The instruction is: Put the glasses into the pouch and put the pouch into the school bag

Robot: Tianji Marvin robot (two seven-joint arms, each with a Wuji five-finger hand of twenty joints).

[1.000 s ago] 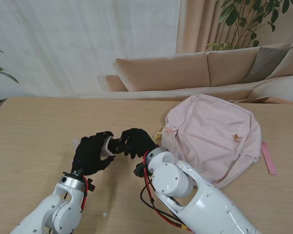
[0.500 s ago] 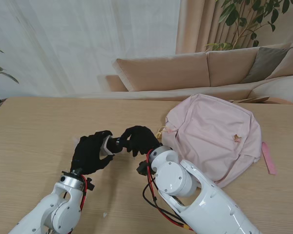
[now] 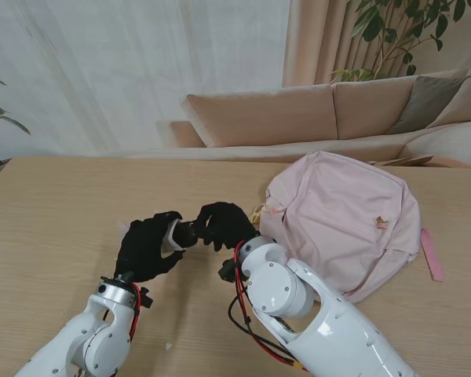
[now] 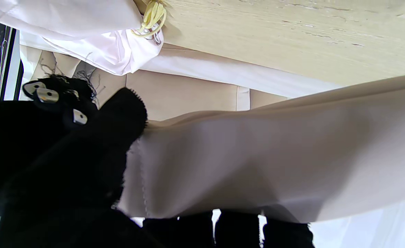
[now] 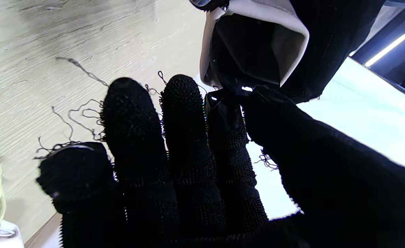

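While L hand (image 3: 147,247) grips pouch (image 3: 173,234) w/ mouth open, R hand (image 3: 222,225) pinches dark glasses (image 5: 224,108) at its opening.

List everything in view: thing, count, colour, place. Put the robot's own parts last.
table: one, light wood, under everything.
school bag: one, pale pink, flat on the table at right.
pouch: one, white, held open in the left robot hand.
glasses: one pair, dark, at the pouch mouth, pinched by the right robot hand.
sofa: one, beige, beyond the table.
curtains: white sheer and beige, behind the sofa.
plants: two, green, far right and far left.
left robot hand: black glove, holding the pouch.
right robot hand: black glove, holding the glasses.
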